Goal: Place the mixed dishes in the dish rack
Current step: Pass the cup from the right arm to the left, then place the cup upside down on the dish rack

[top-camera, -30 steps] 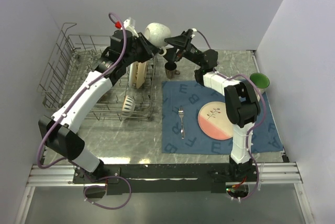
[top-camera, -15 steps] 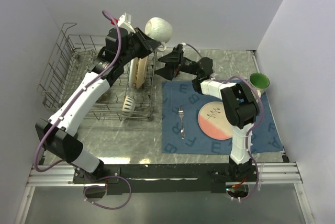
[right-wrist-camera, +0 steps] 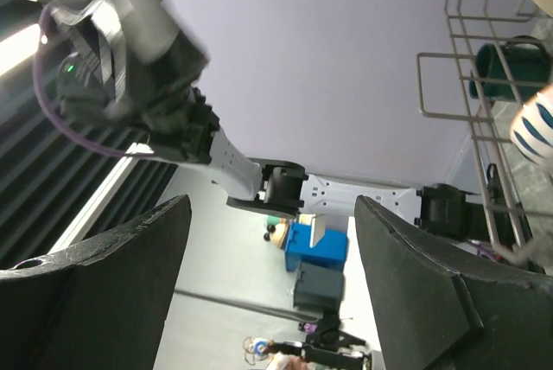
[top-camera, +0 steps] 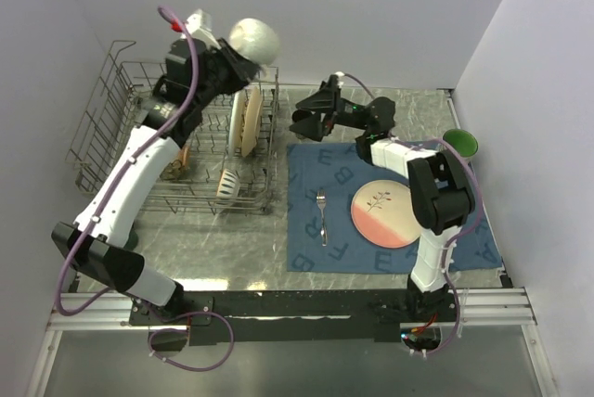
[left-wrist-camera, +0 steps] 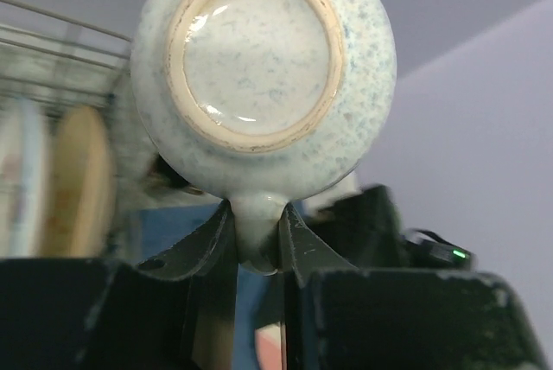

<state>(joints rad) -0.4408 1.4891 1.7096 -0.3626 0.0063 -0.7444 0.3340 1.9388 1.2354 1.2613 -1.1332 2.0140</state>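
A speckled white mug [top-camera: 252, 40] hangs bottom-up over the back right of the dish rack [top-camera: 102, 119]; my left gripper [top-camera: 225, 63] is shut on its handle. In the left wrist view the mug's base [left-wrist-camera: 257, 50] fills the frame and the gripper [left-wrist-camera: 257, 225] pinches the handle. My right gripper [top-camera: 306, 121] stands open and empty above the far edge of the placemat [top-camera: 306, 249]; its wrist view shows the gripper [right-wrist-camera: 272, 214] wide apart. Tan and white plates [top-camera: 246, 123] stand upright in the rack beside a striped small bowl [top-camera: 230, 184]. A pink-and-cream plate [top-camera: 380, 214] and fork [top-camera: 321, 214] lie on the placemat.
A green bowl [top-camera: 461, 144] sits at the placemat's far right corner. A brown-rimmed piece [top-camera: 176, 167] lies in the rack under my left arm. Through the rack wires [right-wrist-camera: 484, 128] the right wrist view shows a dark mug [right-wrist-camera: 505, 67]. Walls close in behind and on both sides.
My left arm has carried the white mug leftward, from beside the rack's right edge to over the rack. My right gripper has dropped from near the mug to the placemat's far edge.
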